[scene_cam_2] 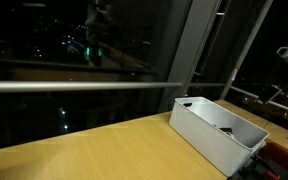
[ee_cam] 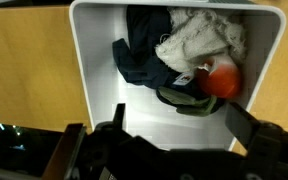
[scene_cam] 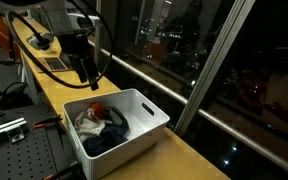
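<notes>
A white plastic bin stands on a wooden counter; it also shows at the right in an exterior view. Inside lie a white fluffy cloth, a dark blue garment, a green piece and something orange. My gripper hangs above the bin's far end, not touching it. In the wrist view the gripper is open over the bare white bin floor, with nothing between its fingers. The clothes lie ahead of the fingertips.
The counter runs along a dark window with a metal rail. A flat object like a laptop lies on the counter behind the arm. A perforated metal table with cables stands beside the counter.
</notes>
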`<state>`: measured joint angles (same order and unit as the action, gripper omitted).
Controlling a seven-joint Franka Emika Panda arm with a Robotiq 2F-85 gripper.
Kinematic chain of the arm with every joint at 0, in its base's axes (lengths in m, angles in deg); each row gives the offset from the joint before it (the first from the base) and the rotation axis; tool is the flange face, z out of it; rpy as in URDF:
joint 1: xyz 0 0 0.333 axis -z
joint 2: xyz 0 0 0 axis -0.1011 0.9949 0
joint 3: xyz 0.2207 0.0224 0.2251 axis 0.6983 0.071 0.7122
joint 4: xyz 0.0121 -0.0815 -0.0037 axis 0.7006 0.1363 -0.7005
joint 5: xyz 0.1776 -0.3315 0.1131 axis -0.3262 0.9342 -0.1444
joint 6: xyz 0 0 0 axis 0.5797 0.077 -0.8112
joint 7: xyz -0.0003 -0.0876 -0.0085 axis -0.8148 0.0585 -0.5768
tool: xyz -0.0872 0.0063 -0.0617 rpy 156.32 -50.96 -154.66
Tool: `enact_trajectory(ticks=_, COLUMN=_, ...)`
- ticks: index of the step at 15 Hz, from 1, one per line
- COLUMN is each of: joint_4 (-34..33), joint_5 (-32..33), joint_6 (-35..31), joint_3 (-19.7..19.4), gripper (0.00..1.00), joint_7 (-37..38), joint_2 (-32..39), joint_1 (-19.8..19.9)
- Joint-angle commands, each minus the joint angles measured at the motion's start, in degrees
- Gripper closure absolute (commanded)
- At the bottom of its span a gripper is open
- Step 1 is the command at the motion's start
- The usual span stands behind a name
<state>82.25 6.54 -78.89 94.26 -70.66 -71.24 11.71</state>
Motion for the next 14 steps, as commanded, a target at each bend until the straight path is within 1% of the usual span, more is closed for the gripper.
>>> enact_trajectory(ticks=1, joint_4=-2.37, joint_5=-0.21, joint_6=-5.79, joint_3=-2.18, gripper=0.00, joint_7=-3.03, joint_2=6.05, joint_1=-1.01)
enact_trajectory(ticks=3, joint_4=-3.90, joint_5=-1.86, joint_6=-9.11, joint_3=-3.37, gripper=0.00, joint_7=-5.22, joint_2=10.39, joint_1=-1.94)
enact_trajectory(ticks=5, joint_4=-5.54, joint_5=-6.27, joint_6=-11.27, joint_3=-5.26, gripper=0.00, joint_7=-8.43, joint_2=15.11, joint_1=-4.45)
enact_trajectory(ticks=7, joint_4=-7.39, joint_5=-14.01, joint_6=-11.52, joint_3=-7.31, gripper=0.00, joint_7=-13.22, joint_2=19.69, joint_1=-7.75)
enact_trajectory(ticks=9, joint_4=-9.25, joint_5=-23.39, joint_6=-9.30, joint_3=-8.52, gripper=0.00, joint_7=-19.13, joint_2=22.84, joint_1=-10.38)
enact_trajectory(ticks=10, joint_4=-10.16, joint_5=-27.73, joint_6=-8.17, joint_3=-8.64, gripper=0.00, joint_7=-21.92, joint_2=24.12, joint_1=-10.91)
enact_trajectory(ticks=12, joint_4=-11.79, joint_5=-33.13, joint_6=-6.89, joint_3=-8.01, gripper=0.00, joint_7=-25.39, joint_2=26.22, joint_1=-10.32)
enact_trajectory(ticks=14, joint_4=-12.78, joint_5=-33.27, joint_6=-6.27, joint_3=-7.54, gripper=0.00, joint_7=-25.50, joint_2=28.01, joint_1=-8.88)
